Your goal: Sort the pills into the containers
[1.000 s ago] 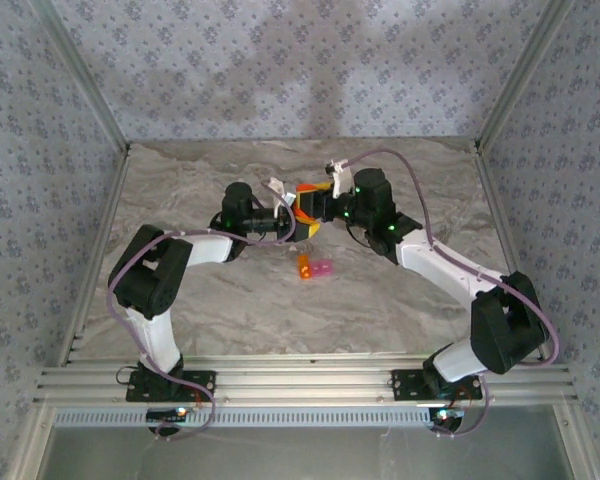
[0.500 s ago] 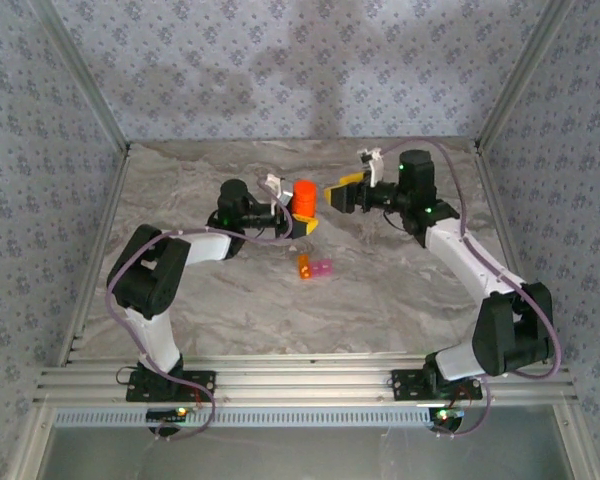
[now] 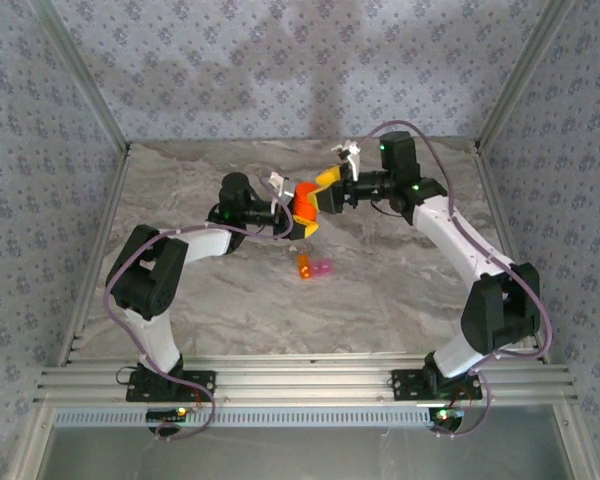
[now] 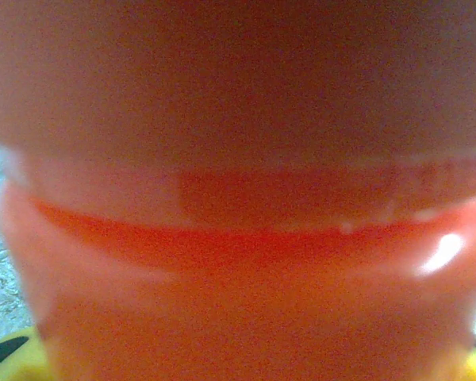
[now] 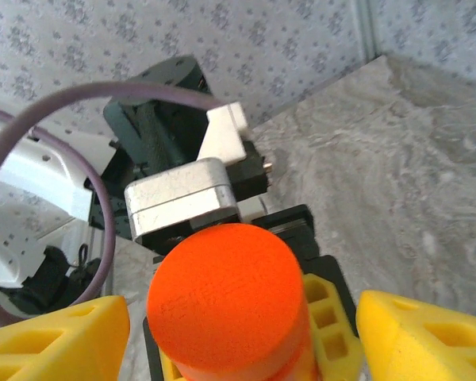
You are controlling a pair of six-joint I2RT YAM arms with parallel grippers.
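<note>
While the left gripper (image 3: pixel 298 218) clamps the bottle (image 3: pixel 302 198), top view shows the right gripper (image 3: pixel 322 192) at its cap.
Containers (image 3: pixel 315 268) lie on the table (image 3: pixel 210 300), apart from both grippers. Their long axis runs left-right, orange end left.
Left wrist: bottle (image 4: pixel 238 254) blurred, probably upright.
Right wrist: fingers (image 5: pixel 55 337) spread either side of the cap (image 5: pixel 222 290).

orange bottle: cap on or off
On. In the right wrist view a solid orange cap sits atop the orange bottle, no opening visible; the right gripper stands open either side of it.
</note>
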